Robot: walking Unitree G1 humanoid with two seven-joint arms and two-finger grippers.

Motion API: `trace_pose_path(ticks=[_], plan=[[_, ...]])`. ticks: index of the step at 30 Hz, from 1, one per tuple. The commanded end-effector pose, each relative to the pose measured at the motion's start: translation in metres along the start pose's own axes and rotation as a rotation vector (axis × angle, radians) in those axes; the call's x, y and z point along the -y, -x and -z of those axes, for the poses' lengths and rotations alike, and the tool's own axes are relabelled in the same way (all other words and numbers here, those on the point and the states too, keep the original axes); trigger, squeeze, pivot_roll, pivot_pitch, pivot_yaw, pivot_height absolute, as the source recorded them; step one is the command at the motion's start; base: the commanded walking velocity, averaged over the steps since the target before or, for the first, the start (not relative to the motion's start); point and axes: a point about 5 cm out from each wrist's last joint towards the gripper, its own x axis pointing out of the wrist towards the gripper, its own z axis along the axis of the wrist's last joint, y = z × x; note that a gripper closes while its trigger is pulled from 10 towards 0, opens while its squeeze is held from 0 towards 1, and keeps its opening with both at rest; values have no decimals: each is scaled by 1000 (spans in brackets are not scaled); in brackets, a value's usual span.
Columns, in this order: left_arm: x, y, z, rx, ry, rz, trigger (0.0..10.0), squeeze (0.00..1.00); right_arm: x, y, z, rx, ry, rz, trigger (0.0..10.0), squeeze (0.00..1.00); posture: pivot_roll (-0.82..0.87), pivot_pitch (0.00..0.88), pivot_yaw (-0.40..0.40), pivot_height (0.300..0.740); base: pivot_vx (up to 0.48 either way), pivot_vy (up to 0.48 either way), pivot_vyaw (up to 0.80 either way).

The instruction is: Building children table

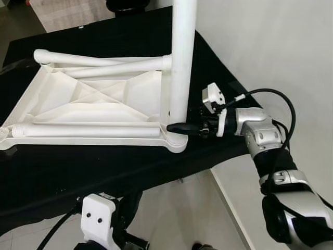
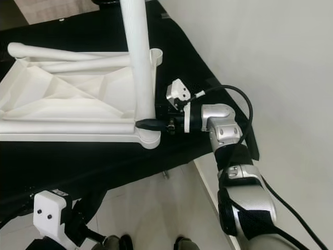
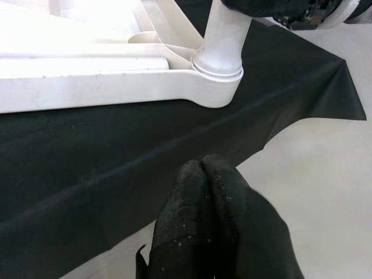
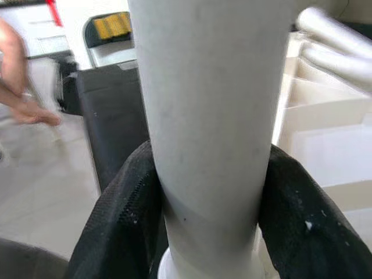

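Pinching the upright table leg (image 1: 183, 57) low by its socket, right gripper (image 1: 177, 127) clamps smooth stiff plastic; likely light, slippery.

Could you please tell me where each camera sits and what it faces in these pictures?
Left eye view: head, looking down at upturned white table; right end effector at the upright leg.
Right eye view: same scene.
Left wrist view: along left end effector toward black cloth, leg socket.
Right wrist view: fingers clasp the leg, shared by all.
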Motion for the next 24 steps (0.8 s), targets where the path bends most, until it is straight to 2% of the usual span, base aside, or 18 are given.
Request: trace_pose_path(ticks=[1, 2, 4, 5, 8, 9, 10, 11, 12, 13, 15, 19, 21, 22, 24], plan=[[-1, 1, 5, -30, -5, 1, 10000, 0, -13, -4, 19, -57, -52, 146, 0, 0, 66, 228, 5, 740, 0, 0, 0], [-2, 1, 5, -28, -6, -1, 10000, 0, -22, -7, 26, -74, -72, 317, 0, 0, 60, 229, 7, 740, 0, 0, 0], [-2, 1, 5, -28, -6, -1, 10000, 0, -22, -7, 26, -74, -72, 317, 0, 0, 60, 229, 7, 740, 0, 0, 0], [-4, 0, 4, -27, -7, -3, 10000, 0, -41, -5, 43, -181, -122, 627, 0, 0, 35, 233, 21, 740, 0, 0, 0], [-4, 0, 4, -27, -7, -3, 10000, 0, -41, -5, 43, -181, -122, 627, 0, 0, 35, 233, 21, 740, 0, 0, 0], [-6, -1, 5, -25, -8, -3, 10000, 0, -63, -1, 49, -244, -129, 825, 0, 0, 31, 226, 35, 740, 0, 0, 0], [-6, -1, 5, -25, -8, -3, 10000, 0, -63, -1, 49, -244, -129, 825, 0, 0, 31, 226, 35, 740, 0, 0, 0], [-8, -4, 6, -25, -6, 3, 10000, 0, -75, -8, 45, -259, -106, 883, 0, 0, 5, 192, 42, 740, 0, 0, 0], [-9, -7, 8, -24, -7, 11, 10000, 0, -78, -18, 40, -245, -80, 880, 0, 0, 15, 184, 29, 740, 0, 0, 0], [-9, -7, 8, -24, -7, 11, 10000, 0, -78, -18, 40, -245, -80, 880, 0, 0, 15, 184, 29, 740, 0, 0, 0], [-10, -10, 9, -21, -16, 1, 10000, 0, -66, -30, 28, -192, -45, 812, 0, 0, 25, 177, 22, 740, 0, 0, 0], [-11, -10, 9, -18, -21, -12, 10000, 0, -57, -29, 20, -149, -32, 789, 0, 0, 22, 178, 23, 740, 0, 0, 0], [-11, -11, 9, -16, -17, -9, 10000, 0, -50, -32, 8, -78, 35, 721, 3373, 0, 18, 177, 17, 740, 0, 0, 0], [-10, -12, 9, -15, -13, -5, 10000, 0, -49, -35, 3, -43, 50, 657, 10000, 0, 17, 178, 10, 740, 0, 0, 0], [-9, -12, 9, -14, -11, -2, 10000, 0, -49, -37, 0, -26, 56, 616, 10000, 0, 17, 178, 10, 740, 0, 0, 0]])
